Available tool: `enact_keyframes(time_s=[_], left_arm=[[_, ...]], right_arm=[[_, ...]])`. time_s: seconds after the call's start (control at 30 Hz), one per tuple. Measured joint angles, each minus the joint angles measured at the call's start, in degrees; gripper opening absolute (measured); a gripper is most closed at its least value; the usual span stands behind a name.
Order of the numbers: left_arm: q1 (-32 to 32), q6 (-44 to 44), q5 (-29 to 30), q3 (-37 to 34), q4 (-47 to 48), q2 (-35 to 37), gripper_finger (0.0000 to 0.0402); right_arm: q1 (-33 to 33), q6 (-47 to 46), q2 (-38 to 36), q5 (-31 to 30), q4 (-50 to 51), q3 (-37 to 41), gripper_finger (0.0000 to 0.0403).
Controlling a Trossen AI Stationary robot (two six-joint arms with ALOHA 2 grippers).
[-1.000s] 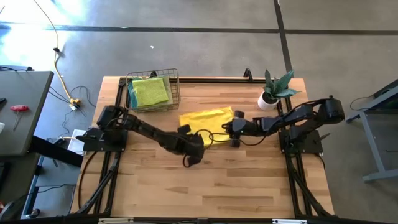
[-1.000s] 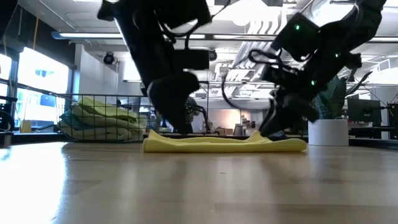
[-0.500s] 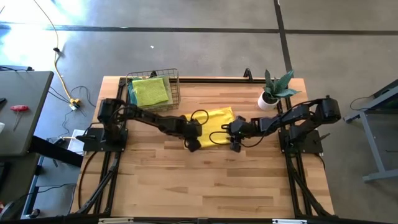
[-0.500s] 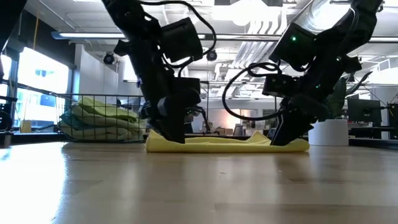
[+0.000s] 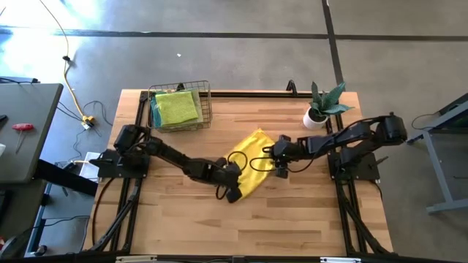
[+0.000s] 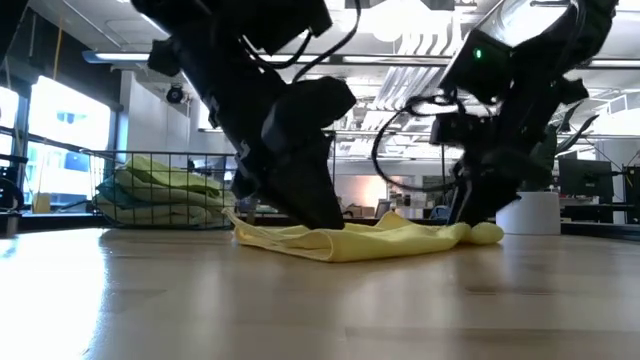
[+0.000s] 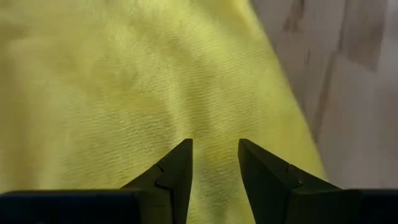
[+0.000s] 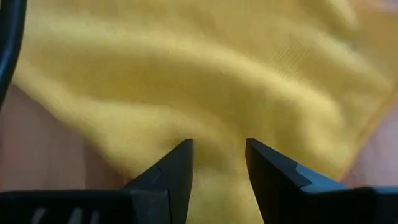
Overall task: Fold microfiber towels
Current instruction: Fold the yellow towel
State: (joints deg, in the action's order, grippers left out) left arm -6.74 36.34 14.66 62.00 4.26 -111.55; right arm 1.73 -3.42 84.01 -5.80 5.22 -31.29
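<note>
1. Wooden table [image 5: 292,219] fills the middle of the room, with bare grey floor round it and a wire basket [image 5: 206,102] at its far left corner holding the other towels [image 5: 177,108], green and pale blue, in a stack.

2. One yellow towel [image 5: 252,162] lies near the table's middle, skewed on a diagonal and rumpled rather than flat.

3. Left end effector [image 5: 232,191] sits low at the towel's near corner; its fingers [image 7: 177,171] stand a little apart with yellow cloth between and under them, and I cannot tell whether any cloth is pinched.

4. Right end effector [image 5: 280,164] sits at the towel's right edge, fingers [image 8: 174,168] likewise slightly apart over the cloth; a grip is not plain there either.

5. My reading: this is the spreading or first-fold stage on the yellow towel, not yet a neat fold.

6. Next move probably calls for both corners to be firmly caught, then carried together so the edges line up.

7. Open wood lies toward the near side; a potted plant [image 5: 322,108] stands beyond the right arm, well apart from the towel.
</note>
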Motion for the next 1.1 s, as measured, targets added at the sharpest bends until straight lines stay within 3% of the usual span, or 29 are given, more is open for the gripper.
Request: enact_keyframes(time_s=[0.17, 0.33, 0.6, 0.77, 1.1], left_arm=[[0.6, -2.5, 0.3, 2.5, 6.3, 0.1, 0.0119], [1.5, -5.5, 1.0, 5.7, 12.5, 0.2, 0.0119], [1.8, -5.2, 1.4, 6.6, 19.1, 0.3, 0.0119], [1.7, -2.3, 1.4, 4.3, 18.3, 0.3, 0.0119], [1.0, 1.0, 2.9, 2.5, 17.6, 0.4, 0.0119]], right_arm=[[0.2, -0.1, -5.0, -1.8, 4.6, -1.9, 0.0142], [3.3, -6.0, -7.4, -5.6, 3.7, -2.0, 0.0144], [13.4, -9.6, -7.4, 0.4, 4.5, -2.0, 0.0184], [18.0, -10.9, -6.3, 5.5, 3.4, -2.0, 0.0208], [18.9, -14.3, 2.6, 8.8, -0.7, -1.9, 0.0211]])
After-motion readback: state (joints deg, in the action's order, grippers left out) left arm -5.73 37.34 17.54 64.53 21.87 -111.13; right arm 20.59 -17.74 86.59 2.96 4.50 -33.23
